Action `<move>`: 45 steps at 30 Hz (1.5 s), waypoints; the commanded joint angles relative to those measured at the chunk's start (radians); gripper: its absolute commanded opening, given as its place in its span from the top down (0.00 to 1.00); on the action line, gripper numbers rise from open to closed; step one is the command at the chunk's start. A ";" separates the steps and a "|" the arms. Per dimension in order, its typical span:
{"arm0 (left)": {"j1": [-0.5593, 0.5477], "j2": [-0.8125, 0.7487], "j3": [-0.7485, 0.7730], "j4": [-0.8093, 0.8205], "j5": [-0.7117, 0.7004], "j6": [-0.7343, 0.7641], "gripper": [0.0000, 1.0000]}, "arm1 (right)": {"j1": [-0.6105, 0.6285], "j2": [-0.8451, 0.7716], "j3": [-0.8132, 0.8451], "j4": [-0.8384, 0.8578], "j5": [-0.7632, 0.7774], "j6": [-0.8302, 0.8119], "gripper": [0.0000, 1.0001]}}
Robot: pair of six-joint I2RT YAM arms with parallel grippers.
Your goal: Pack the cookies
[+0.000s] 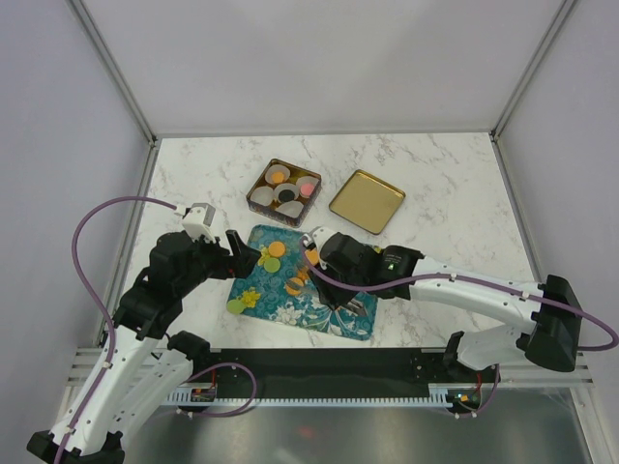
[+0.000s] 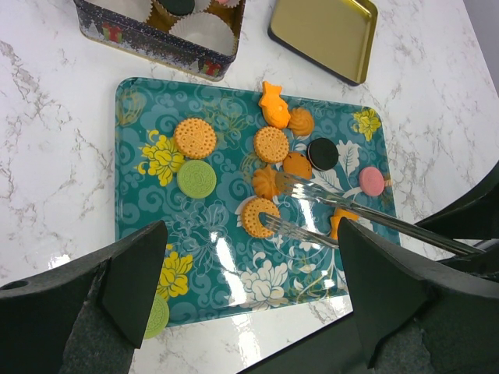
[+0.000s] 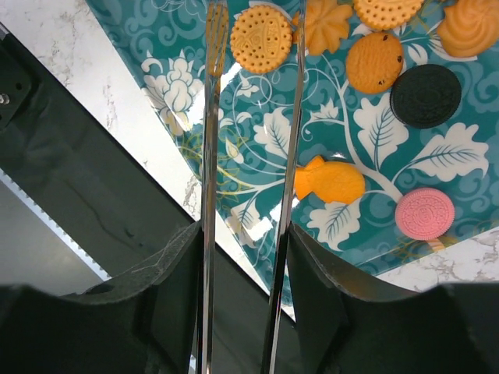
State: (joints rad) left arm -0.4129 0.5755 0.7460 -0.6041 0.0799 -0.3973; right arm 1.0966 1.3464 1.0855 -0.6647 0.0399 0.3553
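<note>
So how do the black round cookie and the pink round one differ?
The black round cookie is dark and looks slightly wider; the pink round cookie is pale. The pink one lies by the edge of the teal floral tray, the black one further in. Both are flat, embossed discs.

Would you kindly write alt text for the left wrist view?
Loose cookies, mostly orange, lie on a teal tray. Metal tongs reach from the picture's right toward a round cookie; a tin and gold lid sit beyond.
</note>
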 commanded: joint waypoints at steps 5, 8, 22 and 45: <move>-0.004 0.006 0.000 0.023 -0.006 0.032 0.02 | 0.029 -0.012 -0.013 0.030 0.015 0.047 0.46; -0.004 0.006 0.001 0.023 -0.006 0.034 0.02 | 0.040 0.003 -0.012 0.025 0.023 0.047 0.46; -0.004 0.007 0.000 0.023 -0.006 0.032 0.02 | 0.060 0.043 -0.026 0.027 0.041 0.056 0.45; -0.004 0.003 0.000 0.023 -0.009 0.032 0.02 | 0.083 0.120 0.046 0.008 0.074 0.024 0.52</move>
State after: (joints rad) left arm -0.4129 0.5816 0.7460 -0.6041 0.0799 -0.3973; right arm 1.1725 1.4746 1.0706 -0.6559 0.0879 0.3908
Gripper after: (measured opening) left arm 0.979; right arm 0.493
